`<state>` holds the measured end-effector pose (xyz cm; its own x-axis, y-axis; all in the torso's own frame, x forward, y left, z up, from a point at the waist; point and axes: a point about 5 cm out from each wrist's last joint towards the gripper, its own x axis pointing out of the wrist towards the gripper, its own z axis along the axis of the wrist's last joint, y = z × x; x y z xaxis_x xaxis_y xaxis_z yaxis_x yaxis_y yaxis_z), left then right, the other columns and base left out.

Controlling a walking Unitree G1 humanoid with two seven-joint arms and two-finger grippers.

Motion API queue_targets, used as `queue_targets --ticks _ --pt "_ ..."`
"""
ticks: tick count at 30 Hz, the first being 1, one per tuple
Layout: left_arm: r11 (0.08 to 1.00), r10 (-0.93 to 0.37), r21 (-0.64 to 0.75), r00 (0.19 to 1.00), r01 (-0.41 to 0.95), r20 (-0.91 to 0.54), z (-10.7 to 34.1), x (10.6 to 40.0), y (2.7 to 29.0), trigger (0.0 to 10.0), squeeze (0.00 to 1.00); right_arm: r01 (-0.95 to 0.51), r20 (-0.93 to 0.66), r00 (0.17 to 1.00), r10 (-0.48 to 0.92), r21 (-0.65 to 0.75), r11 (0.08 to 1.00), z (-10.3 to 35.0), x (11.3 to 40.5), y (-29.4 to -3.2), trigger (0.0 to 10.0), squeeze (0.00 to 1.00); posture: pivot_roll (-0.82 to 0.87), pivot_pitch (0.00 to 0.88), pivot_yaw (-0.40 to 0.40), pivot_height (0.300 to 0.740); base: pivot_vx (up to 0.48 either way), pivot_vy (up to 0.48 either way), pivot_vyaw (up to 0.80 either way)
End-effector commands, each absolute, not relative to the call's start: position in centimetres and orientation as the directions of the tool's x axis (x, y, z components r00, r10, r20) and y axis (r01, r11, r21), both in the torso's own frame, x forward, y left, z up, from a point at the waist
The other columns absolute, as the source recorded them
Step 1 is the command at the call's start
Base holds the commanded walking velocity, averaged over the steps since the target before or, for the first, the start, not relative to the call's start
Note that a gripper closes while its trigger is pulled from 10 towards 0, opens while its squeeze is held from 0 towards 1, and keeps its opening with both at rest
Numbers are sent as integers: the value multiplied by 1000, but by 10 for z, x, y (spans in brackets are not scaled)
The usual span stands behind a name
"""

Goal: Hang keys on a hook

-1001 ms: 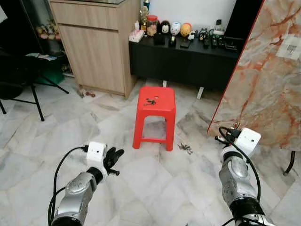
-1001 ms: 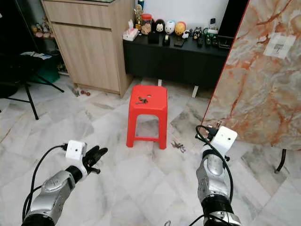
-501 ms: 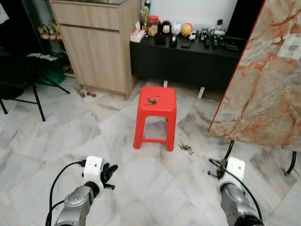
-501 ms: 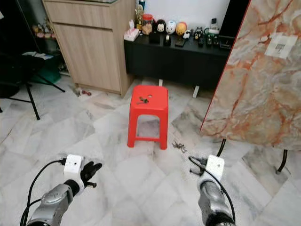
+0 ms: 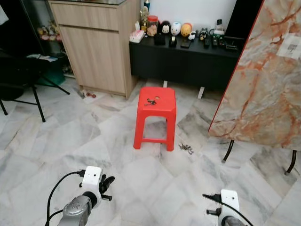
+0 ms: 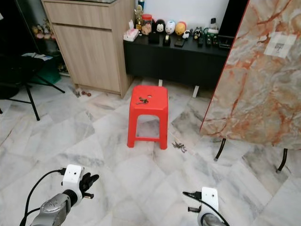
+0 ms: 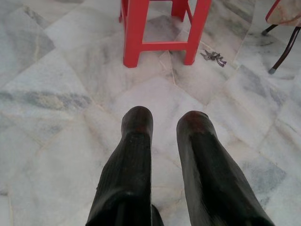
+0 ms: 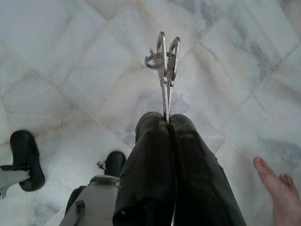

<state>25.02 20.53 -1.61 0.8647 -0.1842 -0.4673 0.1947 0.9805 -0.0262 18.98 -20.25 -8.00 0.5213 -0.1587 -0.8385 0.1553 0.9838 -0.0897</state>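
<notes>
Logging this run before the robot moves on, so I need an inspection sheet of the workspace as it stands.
Surface: marble floor.
Job's things: keys pinched in right gripper; no hook seen.
Clutter: key bunch on red stool; another bunch on the floor beside it.
Grippers: left gripper open, empty, low over the floor.
Cables: black cable at left wrist.
Surroundings: wooden cabinet, black sideboard with figurines, marble slab; a person's foot.

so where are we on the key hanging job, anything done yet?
Pickup looks done: the right gripper has its jaws shut on a set of keys, held low over the marble floor. Left gripper is open and holds nothing. Left to do: find a hook and hang them.
</notes>
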Motion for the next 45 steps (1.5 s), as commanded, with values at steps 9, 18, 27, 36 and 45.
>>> queue_targets --ticks 9,18,27,36,45 --pt "942 -309 19 888 335 -340 14 270 199 10000 0 -173 -603 792 95 -73 982 -23 272 -187 10000 0 4 18 -25 740 0 0 0" --pt "854 -477 74 832 515 -284 36 277 191 10000 0 -639 -496 723 480 -217 738 59 333 -175 10000 0 -19 5 -33 740 0 0 0" --pt "660 -688 66 637 748 -348 47 258 178 10000 0 -895 -583 446 679 -263 362 97 336 -168 10000 0 -10 0 -66 740 0 0 0" --pt "613 -748 15 586 790 -312 68 263 168 10000 0 -969 -581 227 782 -215 122 119 328 -147 10000 0 -8 0 -84 740 0 0 0" --pt "582 -797 -62 554 811 -241 81 271 151 10000 0 -983 -541 82 837 -185 -23 132 313 -133 10000 0 -15 0 -86 740 0 0 0"
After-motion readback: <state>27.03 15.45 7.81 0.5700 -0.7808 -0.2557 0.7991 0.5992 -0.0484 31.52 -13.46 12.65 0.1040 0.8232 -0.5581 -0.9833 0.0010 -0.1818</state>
